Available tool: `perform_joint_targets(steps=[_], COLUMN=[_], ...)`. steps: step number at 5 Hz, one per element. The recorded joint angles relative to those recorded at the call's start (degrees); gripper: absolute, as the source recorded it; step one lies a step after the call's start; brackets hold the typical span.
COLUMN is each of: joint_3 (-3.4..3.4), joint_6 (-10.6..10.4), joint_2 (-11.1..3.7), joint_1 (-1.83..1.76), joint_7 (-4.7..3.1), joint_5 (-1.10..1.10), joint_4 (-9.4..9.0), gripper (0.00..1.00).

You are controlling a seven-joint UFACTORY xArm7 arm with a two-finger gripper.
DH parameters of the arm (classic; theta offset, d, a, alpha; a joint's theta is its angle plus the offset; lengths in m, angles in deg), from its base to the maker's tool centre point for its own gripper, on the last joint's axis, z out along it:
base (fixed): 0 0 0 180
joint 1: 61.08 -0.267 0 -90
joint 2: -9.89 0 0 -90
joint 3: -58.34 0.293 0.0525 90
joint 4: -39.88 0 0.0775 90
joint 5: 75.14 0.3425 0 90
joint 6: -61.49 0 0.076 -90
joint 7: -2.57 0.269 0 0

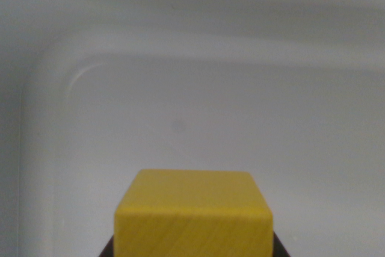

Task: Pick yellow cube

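At the bottom edge of the wrist view, centred, sits 1 yellow wooden cube (194,218), its top face and near face both showing, faint grain visible on the near one. It is held above a white plastic tray (54,76) with a rounded corner at the view's upper left; the cube is lifted clear of the tray floor. Dark parts of the gripper (194,251) peek out at both lower corners of the cube, touching its sides, and the jaws are closed on it. The cube looks light, rigid and not fragile, with flat smooth sides; a grasp across 2 opposite vertical faces, near mid-height, should hold it squarely. Count: 1 cube, 1 tray, parts of the gripper, and a strip of brown surface along the top edge.
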Motion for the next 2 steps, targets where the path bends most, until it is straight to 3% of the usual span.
perform_joint_targets(steps=[2], joint_3=[0.01], joint_6=[0.49], joint_2=[0.21], joint_1=[0.00], joint_7=[-0.01], joint_5=[0.02], joint_4=[0.29], gripper=[1.00])
